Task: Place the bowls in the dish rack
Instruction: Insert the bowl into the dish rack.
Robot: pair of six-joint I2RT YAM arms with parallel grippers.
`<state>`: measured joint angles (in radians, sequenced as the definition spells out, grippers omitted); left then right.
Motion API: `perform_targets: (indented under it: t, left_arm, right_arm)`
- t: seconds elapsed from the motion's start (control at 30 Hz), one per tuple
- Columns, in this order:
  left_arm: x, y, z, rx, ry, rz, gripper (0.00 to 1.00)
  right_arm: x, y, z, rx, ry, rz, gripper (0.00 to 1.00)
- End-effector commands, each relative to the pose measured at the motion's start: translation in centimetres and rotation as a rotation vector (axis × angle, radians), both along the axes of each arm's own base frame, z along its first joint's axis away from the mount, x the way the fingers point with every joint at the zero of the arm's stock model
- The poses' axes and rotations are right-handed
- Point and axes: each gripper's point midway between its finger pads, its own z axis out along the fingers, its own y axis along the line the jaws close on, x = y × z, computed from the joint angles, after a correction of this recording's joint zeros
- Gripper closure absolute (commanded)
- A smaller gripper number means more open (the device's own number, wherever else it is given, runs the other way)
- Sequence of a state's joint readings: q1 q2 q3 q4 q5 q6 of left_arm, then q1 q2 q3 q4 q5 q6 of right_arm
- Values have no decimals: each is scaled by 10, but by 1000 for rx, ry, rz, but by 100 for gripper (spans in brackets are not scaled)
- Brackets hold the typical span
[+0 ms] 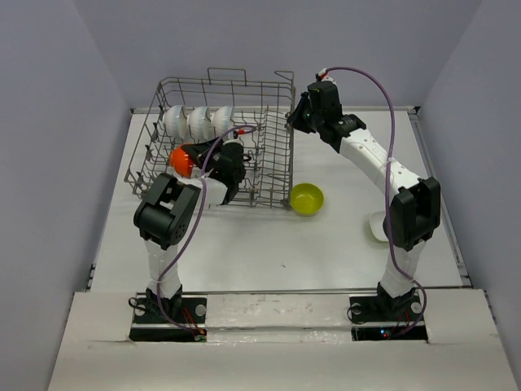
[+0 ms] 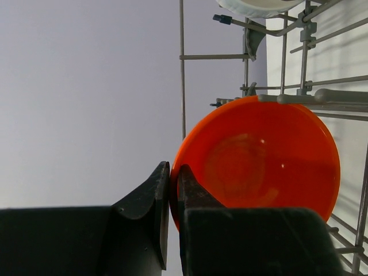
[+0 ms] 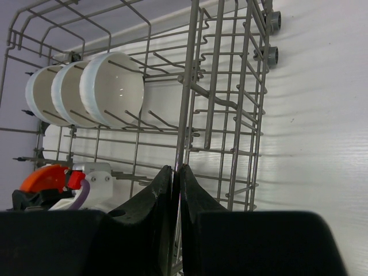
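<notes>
I'm looking down through the top camera, above and behind both arm bases, taking in the whole tabletop from afar. The left wrist camera is peering past the left claw, very close to the orange bowl. The right wrist camera is facing past the right claw across the dish rack; all three views are sharing it.

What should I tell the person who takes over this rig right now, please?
Left end effector: shut on the rim of the orange bowl, inside the dish rack.
Right end effector: shut on a wire of the rack's right wall.
Done: three white bowls stand in the tines.
To do: seat and release the orange bowl, then load the green bowl from the table right of the rack. A white item beside the right arm is partly hidden.
</notes>
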<state>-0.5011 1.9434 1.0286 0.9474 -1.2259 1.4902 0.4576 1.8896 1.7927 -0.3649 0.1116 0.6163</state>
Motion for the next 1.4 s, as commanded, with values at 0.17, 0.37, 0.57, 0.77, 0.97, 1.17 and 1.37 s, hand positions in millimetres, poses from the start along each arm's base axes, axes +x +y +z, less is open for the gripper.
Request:
perform_targets:
  t: [0.17,0.37,0.57,0.77,0.97,1.17,1.37]
  left_arm:
    - [3,-12,3,-63,-62,-6,100]
    - [5,-15,0,-78,-53,0,100]
    - [6,-15,-1,-85,-57,10,84]
    - [8,-16,-3,-91,-54,10,60]
    - [8,-16,-2,-99,-50,14,49]
    - [9,-16,0,-110,-54,21,44]
    - [8,-15,12,-132,-80,20,38]
  right_arm:
    - [-2,-11,-30,-100,68,22,99]
    - [-2,-11,-29,-98,67,22,99]
    - [-2,-11,-29,-99,66,22,99]
    - [-2,-12,-28,-100,64,22,99]
    - [-2,-11,-27,-98,65,24,99]
    - [-3,-11,-28,-100,67,24,99]
    - [-3,-11,-27,-100,66,24,99]
